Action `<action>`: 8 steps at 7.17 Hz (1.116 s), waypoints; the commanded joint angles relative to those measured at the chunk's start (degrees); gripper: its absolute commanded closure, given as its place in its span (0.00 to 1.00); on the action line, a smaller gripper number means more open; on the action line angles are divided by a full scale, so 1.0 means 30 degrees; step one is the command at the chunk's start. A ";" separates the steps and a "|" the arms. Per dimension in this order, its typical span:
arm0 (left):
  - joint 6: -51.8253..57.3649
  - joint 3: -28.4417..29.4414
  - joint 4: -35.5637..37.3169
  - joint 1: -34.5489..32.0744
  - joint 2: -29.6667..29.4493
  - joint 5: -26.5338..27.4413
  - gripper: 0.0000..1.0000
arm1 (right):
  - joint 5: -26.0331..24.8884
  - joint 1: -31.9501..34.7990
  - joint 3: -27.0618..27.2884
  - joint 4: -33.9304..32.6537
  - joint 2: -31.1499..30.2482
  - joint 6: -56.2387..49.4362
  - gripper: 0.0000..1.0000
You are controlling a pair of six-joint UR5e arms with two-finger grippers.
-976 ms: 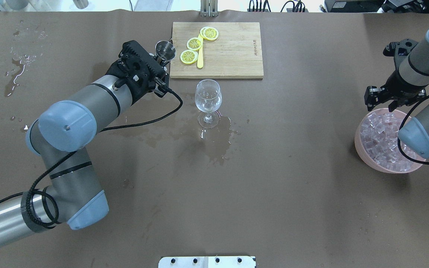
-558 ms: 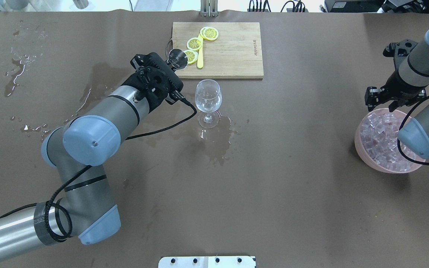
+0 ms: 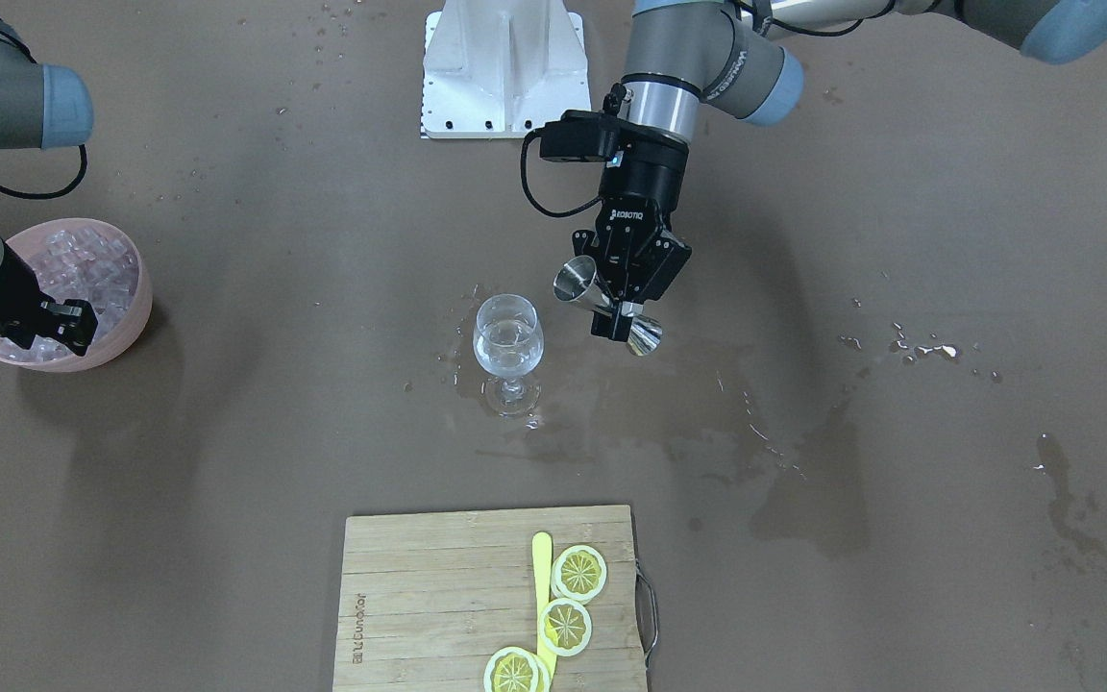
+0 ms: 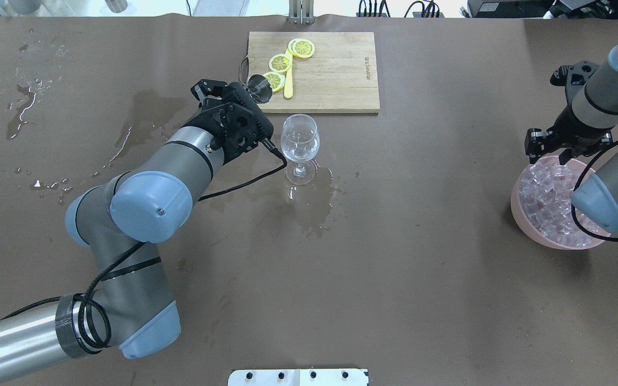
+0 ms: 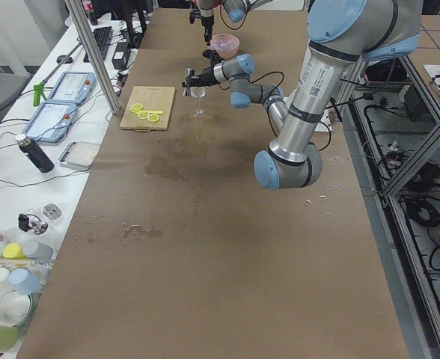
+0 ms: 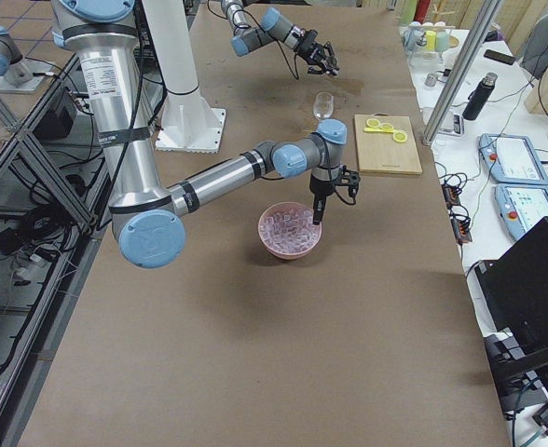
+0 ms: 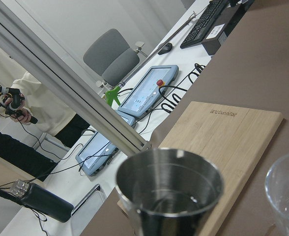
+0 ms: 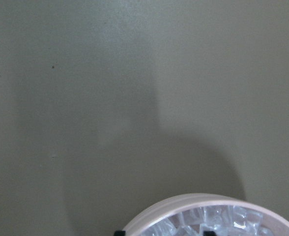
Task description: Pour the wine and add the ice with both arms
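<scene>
My left gripper (image 3: 619,309) is shut on a metal jigger (image 3: 603,304) and holds it tilted in the air just beside the wine glass (image 3: 508,346), rim toward the glass. In the left wrist view a little clear wine (image 7: 170,197) lies in the jigger (image 7: 169,182). The glass (image 4: 299,140) stands upright on a wet patch with a little clear liquid in it. My right gripper (image 8: 162,233) is open, pointing down over the far rim of the pink bowl (image 4: 518,208) full of ice cubes (image 4: 547,195).
A wooden cutting board (image 4: 336,80) with lemon slices (image 4: 280,62) and a yellow stick lies behind the glass. Spilled puddles (image 4: 317,206) wet the brown table around the glass and at the far left (image 4: 24,102). A white stand base (image 3: 505,72) sits at the robot's side.
My left arm has swung the jigger from beside the board's left edge toward the glass and tilted it. The right arm has barely shifted over the bowl.
</scene>
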 commanded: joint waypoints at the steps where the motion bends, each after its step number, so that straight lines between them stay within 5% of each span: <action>1: 0.0049 0.0028 0.0966 0.0081 -0.0172 0.0504 1.00 | 0.0003 -0.0152 -0.0033 -0.0005 -0.0006 -0.0011 0.39; 3: 0.1625 0.0115 0.1640 0.1014 -0.0959 0.1851 1.00 | 0.0003 -0.0270 -0.0063 -0.0005 -0.0122 0.0018 0.39; 8: 0.1864 0.1083 0.2630 0.1019 -0.2160 0.1944 1.00 | 0.0004 -0.0240 0.1166 -0.0705 -0.0617 0.0076 0.39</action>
